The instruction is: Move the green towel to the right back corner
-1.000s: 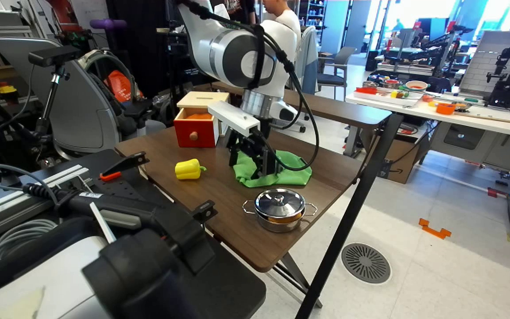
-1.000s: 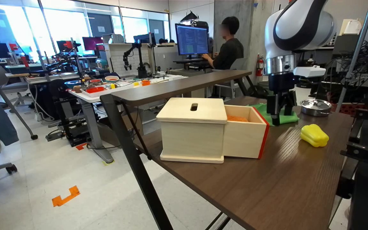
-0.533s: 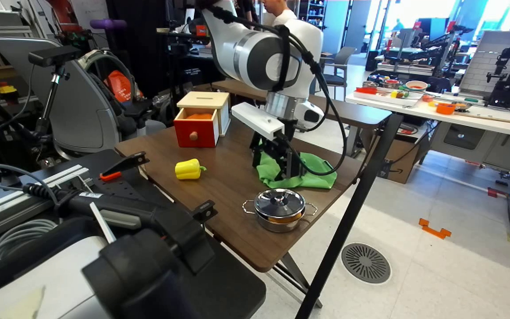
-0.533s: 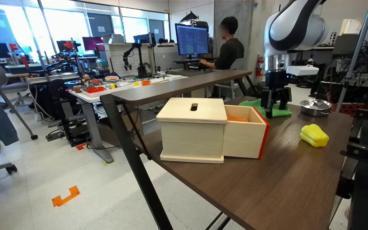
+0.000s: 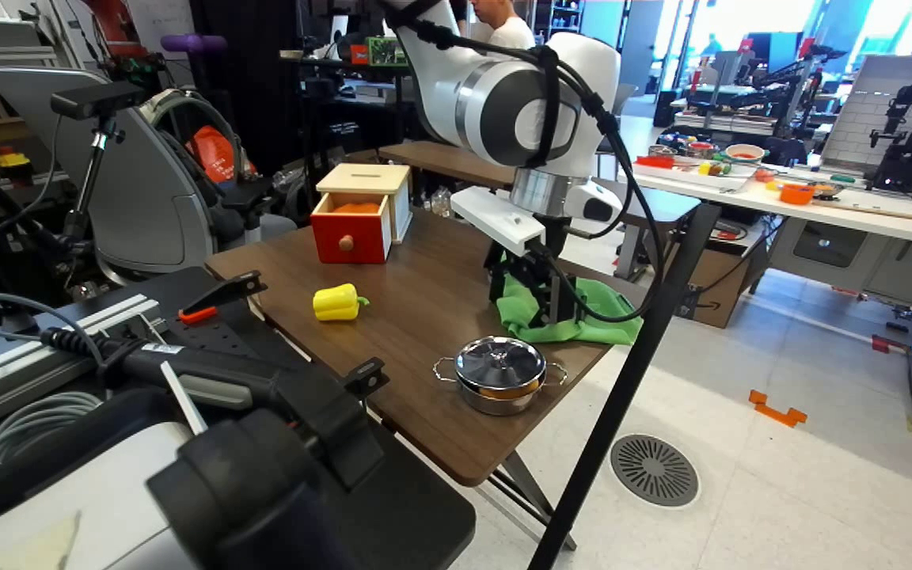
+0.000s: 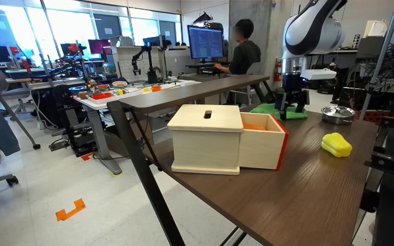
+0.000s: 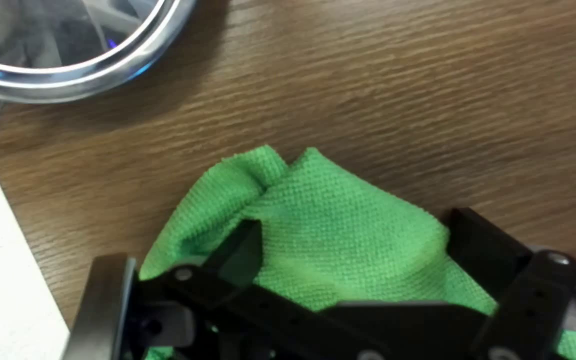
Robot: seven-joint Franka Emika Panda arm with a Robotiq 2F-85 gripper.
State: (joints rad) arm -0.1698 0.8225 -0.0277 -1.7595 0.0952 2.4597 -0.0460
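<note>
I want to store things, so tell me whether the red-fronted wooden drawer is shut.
No, the drawer juts out from its pale wooden box, with something orange showing inside.

This is a robotics lab, shown by a black benchtop robot arm [image 6: 150,64], a text-filled computer monitor [image 6: 205,42] and a stand-mounted camera [image 5: 96,100].

Pot [image 5: 501,372] near the gripper [image 5: 526,307], bare tabletop [image 5: 424,317] between. Room to pass from gripper toward pepper [image 5: 336,303] and box [image 5: 365,237]. Raised shelf [image 6: 197,91] on gripper's side away from pot. Leg [image 5: 624,380] nearby, exact gap hard to judge.
</note>
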